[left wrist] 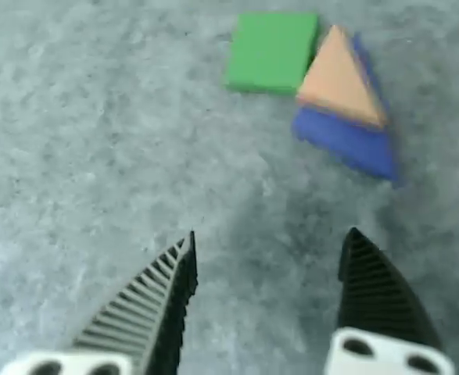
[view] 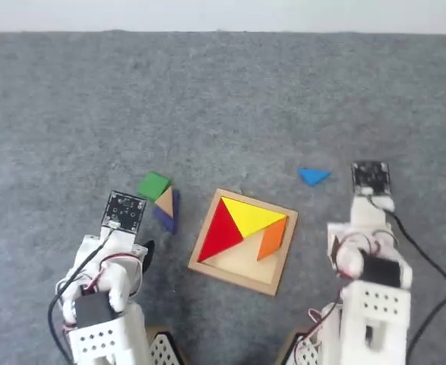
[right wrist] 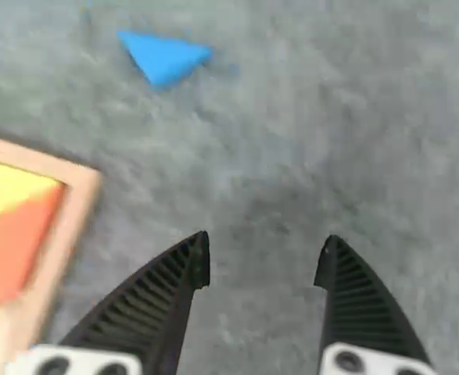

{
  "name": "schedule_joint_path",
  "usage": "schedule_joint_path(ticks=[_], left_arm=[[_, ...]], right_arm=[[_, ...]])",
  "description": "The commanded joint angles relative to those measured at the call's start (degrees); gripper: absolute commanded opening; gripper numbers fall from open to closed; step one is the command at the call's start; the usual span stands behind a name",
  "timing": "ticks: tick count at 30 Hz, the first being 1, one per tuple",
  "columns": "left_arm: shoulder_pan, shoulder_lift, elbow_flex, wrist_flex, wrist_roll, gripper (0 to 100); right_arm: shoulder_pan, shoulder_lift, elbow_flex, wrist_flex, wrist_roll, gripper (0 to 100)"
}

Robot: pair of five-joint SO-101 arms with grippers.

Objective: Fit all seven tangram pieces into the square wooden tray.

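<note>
The left gripper (left wrist: 267,262) and right gripper (right wrist: 264,258) were held spread over carpet (view: 223,99). Three pieces were seated in the tray (view: 272,285). The green square (left wrist: 272,51), tan triangle (left wrist: 340,78) and dark blue piece (left wrist: 346,144) lay near the left gripper, the blue triangle (right wrist: 165,56) near the right. The pieces were judged light, stiff and thin, best pinched edge to edge. The dark blue piece was half covered by the tan triangle.

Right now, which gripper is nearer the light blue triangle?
Right. The right gripper sits close to the light blue triangle; the left gripper is across the tray, by the green square.
</note>
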Motion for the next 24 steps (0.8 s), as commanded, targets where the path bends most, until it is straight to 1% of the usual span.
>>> schedule_joint_path(ticks=[1,3,5,8,10,12,14,18,21,24], left_arm=[[-1.0,-0.3,-0.7,-5.3,-9.6,28],[-1.1,-0.1,-2.5,-7.4,-9.3,28],[-1.1,0.2,-6.6,-7.1,-8.5,28],[-0.5,1.6,-15.4,-2.7,-8.5,28],[0.6,5.9,-21.6,-0.1,-8.5,28],[1.5,13.3,-27.5,1.8,-8.4,28],[2.9,23.6,-33.5,3.7,-7.7,28],[8.0,44.9,-45.0,6.6,-2.9,28],[12.1,57.7,-51.1,4.2,1.5,28],[14.7,68.7,-55.3,-0.4,5.3,28]], right_arm=[[4.5,-6.7,3.3,0.6,1.9,22.0],[6.2,-9.6,5.6,0.8,2.7,22.0],[7.3,-12.4,7.9,0.8,3.3,22.0],[7.5,-16.5,11.0,0.9,3.2,22.0],[7.5,-19.2,12.8,0.9,3.1,22.0],[7.6,-21.6,14.4,1.1,3.1,22.0],[7.6,-24.0,15.3,3.3,3.1,22.0],[7.6,-29.1,15.6,9.0,3.3,22.0],[7.6,-33.7,17.6,11.4,3.4,22.0],[8.0,-35.8,18.0,12.2,3.4,22.0]])
